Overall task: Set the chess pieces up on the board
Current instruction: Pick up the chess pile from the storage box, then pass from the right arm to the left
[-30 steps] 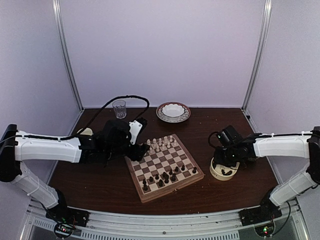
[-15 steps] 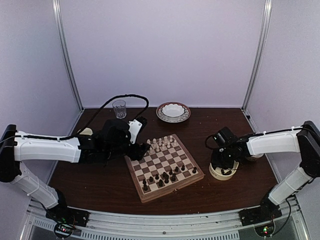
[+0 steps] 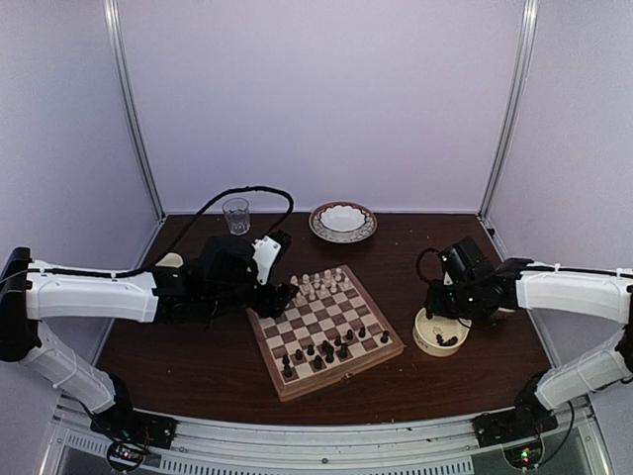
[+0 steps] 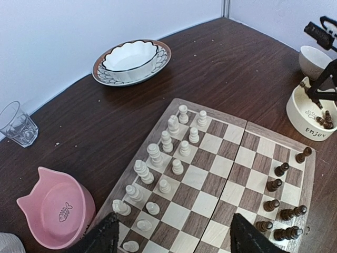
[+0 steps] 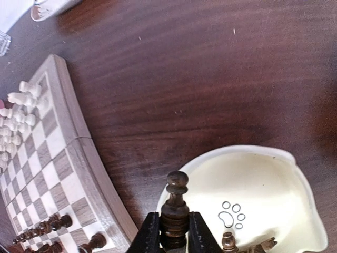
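Right gripper (image 5: 174, 232) clamps a dark piece (image 5: 175, 203) over the bowl (image 5: 274, 184), head poking out, surely bound for the board (image 5: 52, 158).

On the dark bench (image 4: 239, 60) stand a clear glass (image 4: 18, 125), a scalloped white bowl (image 4: 131, 59), a pink cat-shaped dish (image 4: 52, 213) and a cream paw-print dish (image 5: 279, 184).

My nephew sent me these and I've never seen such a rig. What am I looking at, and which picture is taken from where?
Two robot arms work at a table. The wide picture looks down from above; the other two come from wrist cameras. A chessboard holds pale chessmen and dark chessmen. Around it stand a glass, a patterned dish, a pink bowl and a cream bowl. The right gripper pinches one dark piece above the cream bowl; the left gripper is open and empty.
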